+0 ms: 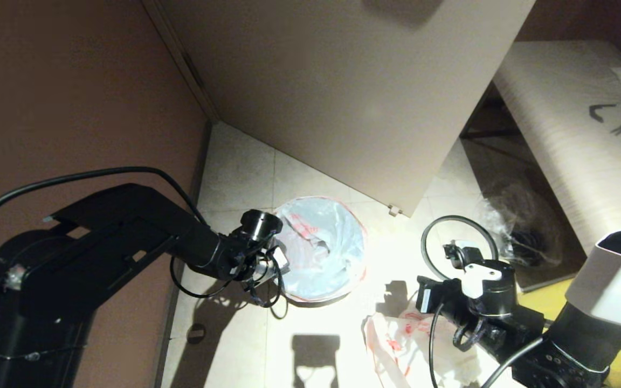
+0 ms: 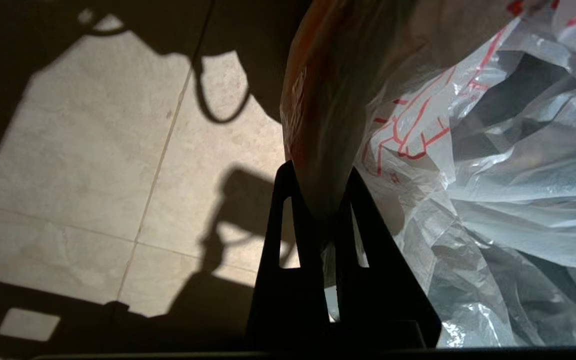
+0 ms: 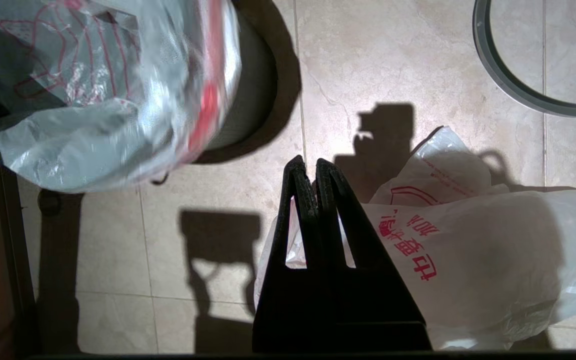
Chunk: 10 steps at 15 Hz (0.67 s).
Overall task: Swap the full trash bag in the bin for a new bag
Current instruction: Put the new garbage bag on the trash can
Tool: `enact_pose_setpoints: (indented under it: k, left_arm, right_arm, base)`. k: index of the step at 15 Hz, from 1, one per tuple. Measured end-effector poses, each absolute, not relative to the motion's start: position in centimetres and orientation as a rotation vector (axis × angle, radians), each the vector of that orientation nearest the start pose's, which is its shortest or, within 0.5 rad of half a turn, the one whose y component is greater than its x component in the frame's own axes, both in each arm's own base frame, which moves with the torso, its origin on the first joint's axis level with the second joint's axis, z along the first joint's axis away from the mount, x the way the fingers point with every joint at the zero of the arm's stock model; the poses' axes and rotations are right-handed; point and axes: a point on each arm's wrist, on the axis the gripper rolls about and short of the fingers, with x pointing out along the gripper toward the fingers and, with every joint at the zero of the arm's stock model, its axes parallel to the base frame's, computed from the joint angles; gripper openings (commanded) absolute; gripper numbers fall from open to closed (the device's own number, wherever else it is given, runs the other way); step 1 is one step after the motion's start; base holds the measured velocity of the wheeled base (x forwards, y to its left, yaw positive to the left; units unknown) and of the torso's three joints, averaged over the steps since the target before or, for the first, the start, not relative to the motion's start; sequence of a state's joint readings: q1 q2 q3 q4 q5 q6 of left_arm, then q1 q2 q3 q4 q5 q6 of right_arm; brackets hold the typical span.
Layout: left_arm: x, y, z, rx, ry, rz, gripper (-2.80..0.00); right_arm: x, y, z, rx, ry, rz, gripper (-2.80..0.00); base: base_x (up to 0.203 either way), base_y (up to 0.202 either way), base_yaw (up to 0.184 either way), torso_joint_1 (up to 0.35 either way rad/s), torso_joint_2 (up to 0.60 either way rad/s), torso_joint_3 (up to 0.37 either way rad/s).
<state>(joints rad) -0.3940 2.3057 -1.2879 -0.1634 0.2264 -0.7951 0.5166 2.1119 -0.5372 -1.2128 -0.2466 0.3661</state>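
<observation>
Our left gripper pinches the bag over the bin; right gripper is closed, empty, near ring.

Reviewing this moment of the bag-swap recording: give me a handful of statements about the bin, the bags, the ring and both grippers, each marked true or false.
1. The left gripper is shut on the rim of the bag in the bin. True.
2. The grey rim ring sits on top of the bin. False: it lies on the floor, to the right of the bin.
3. The right gripper is shut with nothing between its fingers. True.
4. The bag with red print lies on the white bench. False: it lies on the floor below the right gripper.
5. The bin stands bare, with no bag in it. False: a white bag with red marks lines it, folded over the rim.
</observation>
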Motion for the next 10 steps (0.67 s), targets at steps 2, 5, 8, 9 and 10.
enact_pose_setpoints:
  k: [2,5,8,9,10]
  left_arm:
    - [38.9,-15.6,3.5,-0.482,0.834,0.181,-2.8]
    - [36.4,-15.2,2.5,-0.446,0.907,0.195,-2.8]
    - [33.1,-15.1,1.5,-0.408,0.97,0.184,-2.8]
    - [32.0,-15.2,1.0,-0.396,0.98,0.174,-2.8]
    - [31.3,-15.4,0.6,-0.395,0.972,0.157,0.0]
  right_arm:
    - [28.4,15.6,4.7,0.223,0.379,0.202,-2.8]
    - [28.3,15.5,4.9,0.217,0.377,0.203,-2.8]
    - [28.1,15.4,5.2,0.213,0.37,0.206,-2.8]
    - [28.0,15.4,5.2,0.213,0.369,0.206,-2.8]
    - [27.9,15.3,5.3,0.212,0.37,0.206,-2.8]
  base:
    - [0.0,0.0,0.0,0.0,0.0,0.0]
    - [0.0,0.0,0.0,0.0,0.0,0.0]
    - [0.0,0.0,0.0,0.0,0.0,0.0]
    - [0.0,0.0,0.0,0.0,0.0,0.0]
    - [0.0,0.0,0.0,0.0,0.0,0.0]
